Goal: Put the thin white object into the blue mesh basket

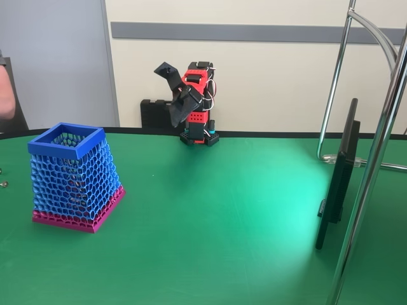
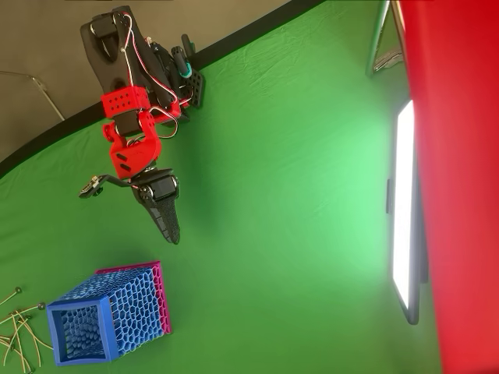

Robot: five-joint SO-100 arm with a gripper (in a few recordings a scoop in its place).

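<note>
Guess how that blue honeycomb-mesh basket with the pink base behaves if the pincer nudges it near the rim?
The blue honeycomb-mesh basket is mostly open mesh, so it is probably light and would slide readily on the smooth green table. Its pink base is wider than the solid rim, so tipping seems unlikely, though a high push could rock it. The thin mesh walls may flex slightly.

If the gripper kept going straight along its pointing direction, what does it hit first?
Probably the green table cloth. In the overhead view the black gripper aims down toward the blue honeycomb-mesh basket, though slightly to its right; depth is unclear.
</note>
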